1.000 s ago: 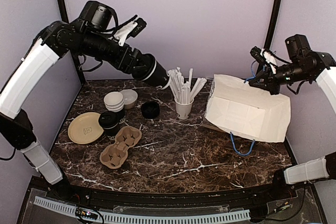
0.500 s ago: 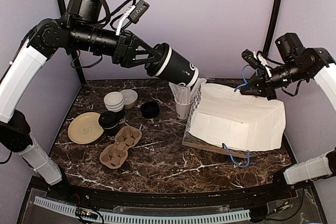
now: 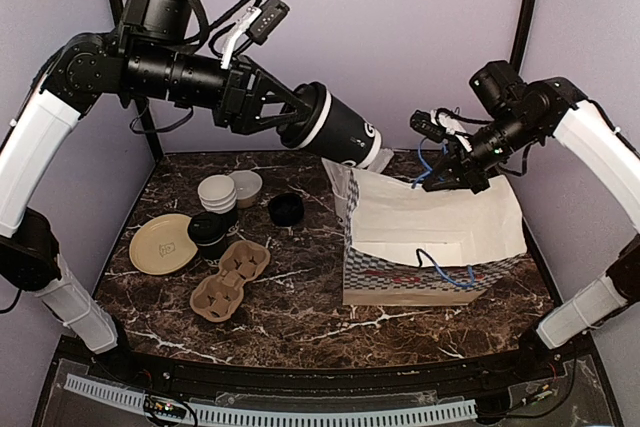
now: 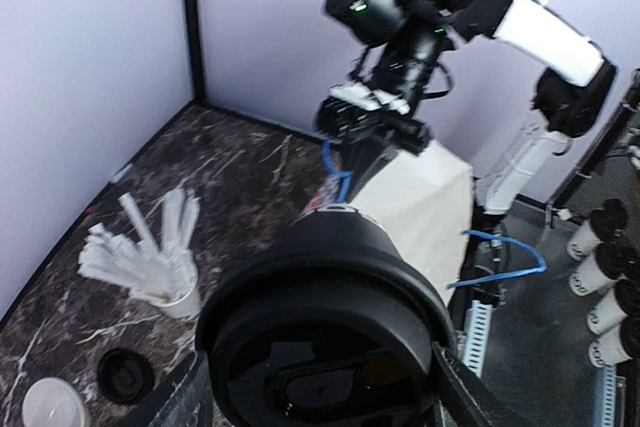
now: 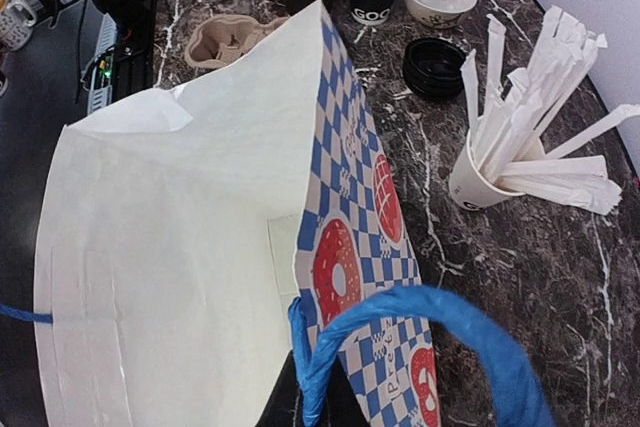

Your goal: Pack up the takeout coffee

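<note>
The takeout coffee (image 3: pixel 340 132) is a black lidded cup held in the air, tilted with its base toward the bag. My left gripper (image 3: pixel 300 117) holds it at the lid end; in the left wrist view the lid (image 4: pixel 330 317) fills the frame between the fingers (image 4: pixel 470 397). The white paper bag (image 3: pixel 430 237) with a checkered pastry print stands on the table's right half, mouth facing up and left. My right gripper (image 3: pixel 450 152) is shut on its blue handle (image 5: pixel 400 317), holding up the far rim. The bag's white inside (image 5: pixel 180 247) shows nothing in it.
A second lidded black cup (image 3: pixel 207 232) stands by the tan plate (image 3: pixel 160 244). Near it are stacked cups (image 3: pixel 217 192), a bowl (image 3: pixel 247 185), black lids (image 3: pixel 286 209) and a cardboard cup carrier (image 3: pixel 230 277). The straw cup (image 5: pixel 480 182) stands just behind the bag.
My right gripper has pulled the blue handle leftward, and the bag has shifted left and turned, its mouth still open. My left arm has swung the coffee up over the bag's left edge.
</note>
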You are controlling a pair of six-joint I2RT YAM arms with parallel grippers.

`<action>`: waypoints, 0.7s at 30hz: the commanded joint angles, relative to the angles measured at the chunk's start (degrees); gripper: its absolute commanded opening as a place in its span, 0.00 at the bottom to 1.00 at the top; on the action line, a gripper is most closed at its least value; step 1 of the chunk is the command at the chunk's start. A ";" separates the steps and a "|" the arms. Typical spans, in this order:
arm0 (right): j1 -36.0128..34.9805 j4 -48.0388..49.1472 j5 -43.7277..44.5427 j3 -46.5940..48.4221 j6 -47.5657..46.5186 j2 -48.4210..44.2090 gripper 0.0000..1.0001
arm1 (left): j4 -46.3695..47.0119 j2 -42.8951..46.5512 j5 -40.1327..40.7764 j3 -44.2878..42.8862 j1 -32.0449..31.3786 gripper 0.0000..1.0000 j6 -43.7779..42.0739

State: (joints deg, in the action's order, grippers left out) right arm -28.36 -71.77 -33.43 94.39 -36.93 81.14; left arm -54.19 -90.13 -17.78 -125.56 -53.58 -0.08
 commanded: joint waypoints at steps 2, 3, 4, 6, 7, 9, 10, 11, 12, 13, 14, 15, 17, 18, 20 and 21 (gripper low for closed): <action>3.59 -0.98 6.69 2.48 -1.91 -0.66 0.00 | -7.94 -1.19 22.79 2.39 0.24 0.72 -3.31; 4.66 -1.73 6.71 3.07 -2.45 -0.50 0.00 | -8.98 -2.16 26.30 4.28 0.32 0.73 -3.68; 5.51 -2.45 6.78 3.56 -2.93 -0.39 0.00 | -9.47 -2.77 27.67 5.02 0.72 0.74 -4.14; 7.12 -3.60 6.91 4.09 -4.04 -0.44 0.00 | -11.01 -5.25 29.54 6.93 1.85 0.74 -4.30; 7.70 -3.86 7.22 4.02 -4.69 -0.58 0.00 | -11.24 -6.84 28.43 8.23 2.41 0.74 -4.26; 8.53 -3.99 7.89 3.51 -5.26 -0.93 0.00 | -11.29 -9.71 24.96 9.31 4.28 0.74 -3.87; 8.76 -4.26 7.89 3.15 -5.60 -1.09 0.00 | -11.35 -11.71 23.82 9.43 5.51 0.73 -3.64; 8.88 -4.41 7.79 2.81 -5.87 -1.26 0.00 | -11.32 -12.82 23.48 9.51 6.78 0.73 -3.38; 8.93 -4.39 7.76 2.43 -5.95 -1.52 0.00 | -11.29 -14.84 23.05 9.48 7.42 0.73 -3.32; 8.91 -4.16 7.77 1.91 -5.96 -1.77 0.00 | -11.20 -15.80 22.79 9.51 8.64 0.73 -3.32; 8.93 -3.89 7.69 1.40 -5.96 -2.12 0.00 | -11.11 -17.74 21.87 9.52 9.18 0.73 -3.42; 8.94 -3.71 7.61 0.81 -5.96 -2.39 0.00 | -10.93 -18.65 21.32 9.54 10.18 0.73 -3.61; 8.94 -3.10 7.53 -0.31 -5.88 -2.92 0.00 | -10.54 -21.34 20.16 9.16 11.12 0.72 -3.71; 8.94 -2.85 7.52 -0.68 -5.88 -3.11 0.00 | -10.39 -23.17 19.78 8.50 11.35 0.72 -3.71; 8.94 -2.55 7.39 -1.18 -5.88 -3.42 0.00 | -9.76 -25.47 19.46 7.85 12.03 0.73 -3.68; 8.94 -2.45 7.15 -1.29 -5.94 -3.51 0.00 | -9.55 -26.16 19.41 7.69 12.43 0.73 -3.72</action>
State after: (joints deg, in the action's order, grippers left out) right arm -19.70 -75.09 -25.82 94.02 -42.17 79.24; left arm -63.55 -115.37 3.62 -116.03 -41.91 -3.03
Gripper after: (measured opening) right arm 0.004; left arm 0.727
